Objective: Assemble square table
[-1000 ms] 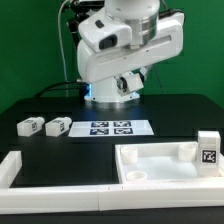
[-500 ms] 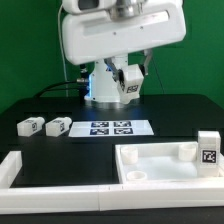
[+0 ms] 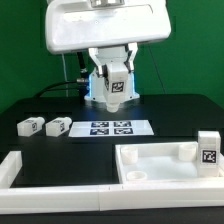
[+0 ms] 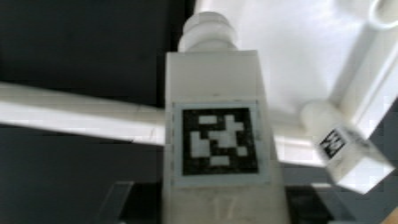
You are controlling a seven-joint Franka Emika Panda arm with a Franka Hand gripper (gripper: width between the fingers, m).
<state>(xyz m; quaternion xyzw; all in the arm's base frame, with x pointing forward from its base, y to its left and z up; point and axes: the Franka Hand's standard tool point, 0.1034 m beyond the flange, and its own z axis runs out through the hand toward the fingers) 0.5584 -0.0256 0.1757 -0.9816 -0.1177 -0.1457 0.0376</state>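
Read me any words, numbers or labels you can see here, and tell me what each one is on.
No readable words, numbers or brands anywhere.
Only black-and-white marker patterns, not text: on the held leg, two loose legs, the fourth leg at the exterior view's right, and the marker board.

Arm up high, end effector (image 3: 114, 69) apparently clamped on a leg (image 3: 114, 85).

You've got the marker board (image 3: 110, 127) lying flat on the black table (image 3: 170, 112), a white barrier strip (image 3: 55, 190) along its near edge, green backdrop (image 3: 195, 50) behind.
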